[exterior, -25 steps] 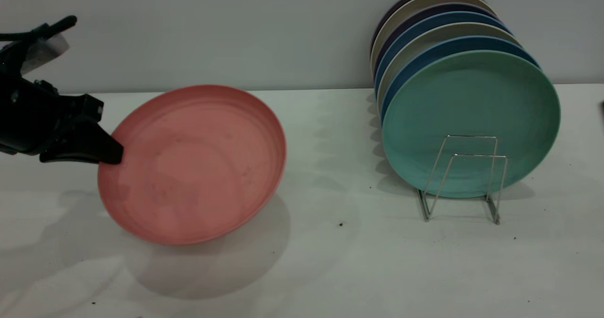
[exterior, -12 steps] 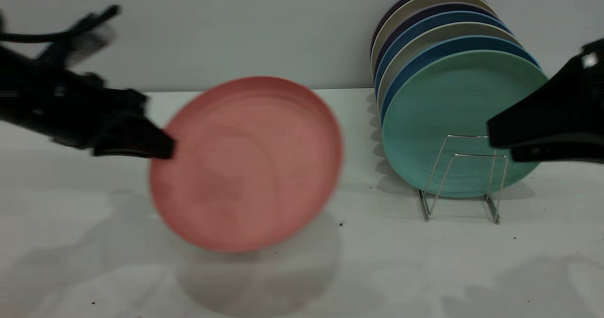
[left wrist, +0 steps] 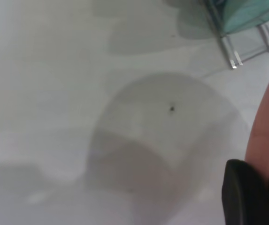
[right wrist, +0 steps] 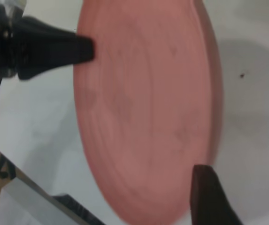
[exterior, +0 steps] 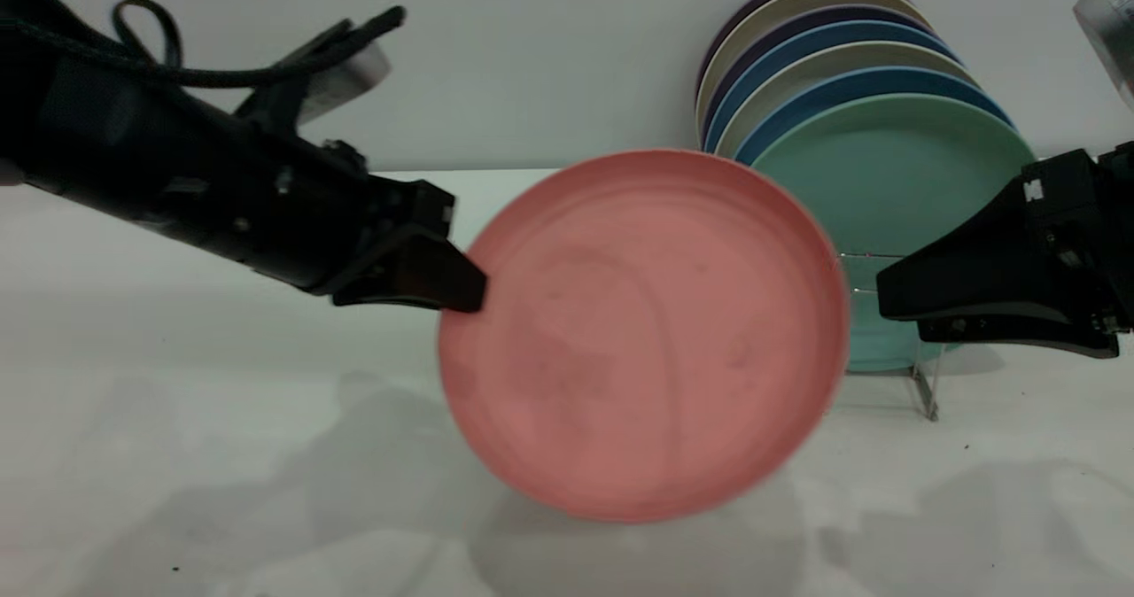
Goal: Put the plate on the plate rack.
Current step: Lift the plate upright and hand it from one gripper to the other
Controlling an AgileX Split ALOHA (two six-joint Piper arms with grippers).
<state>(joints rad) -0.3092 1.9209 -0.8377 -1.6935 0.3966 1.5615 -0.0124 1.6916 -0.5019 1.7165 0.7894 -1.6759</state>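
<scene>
The salmon-pink plate (exterior: pixel 647 340) hangs nearly upright above the table, at the middle, its face toward the exterior camera. My left gripper (exterior: pixel 461 291) is shut on its left rim; the left wrist view shows the rim (left wrist: pixel 265 136) between the black fingers (left wrist: pixel 242 197). My right gripper (exterior: pixel 899 309) is open and empty, just right of the plate's right edge and in front of the wire plate rack (exterior: pixel 926 393). In the right wrist view the plate (right wrist: pixel 143 108) lies just ahead of one open finger (right wrist: pixel 209 197). The plate hides the left part of the rack.
A teal-green plate (exterior: pixel 904 163) stands frontmost in the rack, with several blue, beige and dark plates (exterior: pixel 824 39) behind it against the wall. The rack's feet (left wrist: pixel 233 51) show in the left wrist view. Small dark specks lie on the white table.
My left gripper has carried the plate to the right, up to the rack. My right gripper has come in from the right and moved left toward the plate's edge.
</scene>
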